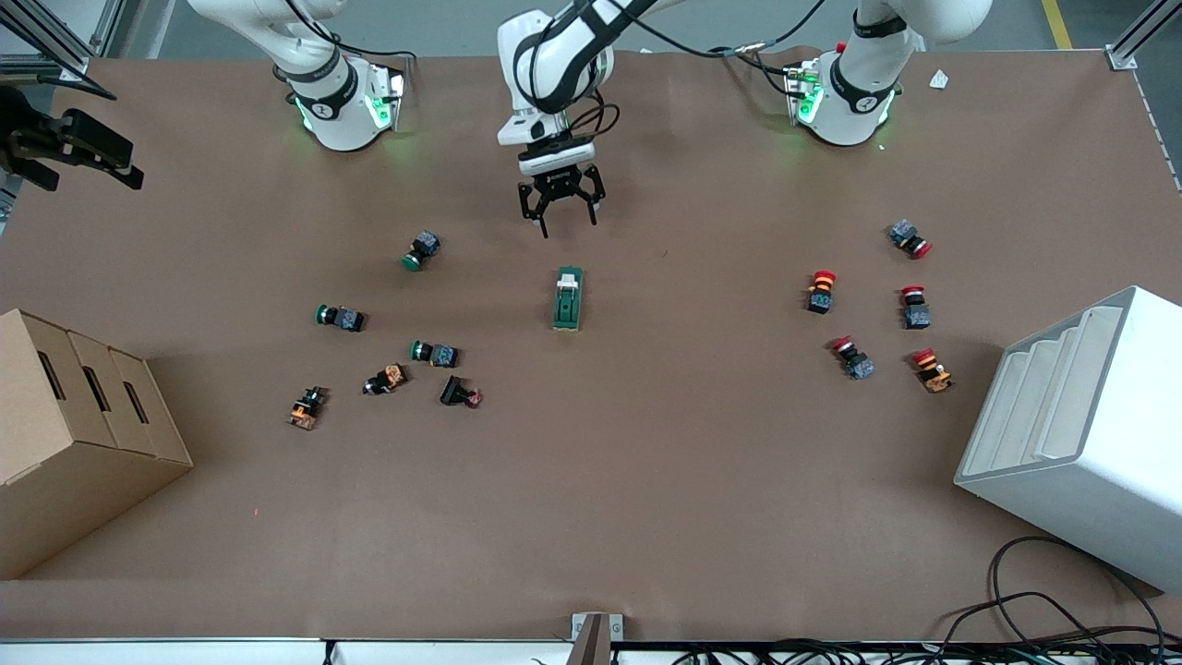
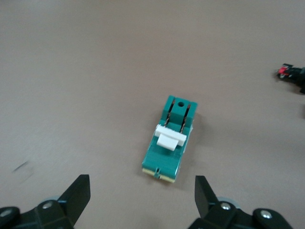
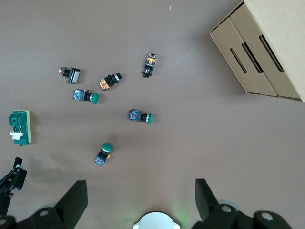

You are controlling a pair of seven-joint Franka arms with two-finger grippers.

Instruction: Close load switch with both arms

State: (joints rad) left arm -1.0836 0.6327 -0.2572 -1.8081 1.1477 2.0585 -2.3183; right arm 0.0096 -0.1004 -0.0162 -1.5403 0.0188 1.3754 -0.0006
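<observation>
The load switch, a small dark-green rectangular plastic block with a white lever, lies flat on the brown table, midway between the scattered green push buttons and the red ones. The left pincer hangs over the table just beside the switch's lever end, fingers spread apart and empty. The right pincer, fingers also apart, waits high near its base. The switch looks light, rigid and likely to skid when pushed, so one pincer should clamp the block's long sides while the other presses the lever.
</observation>
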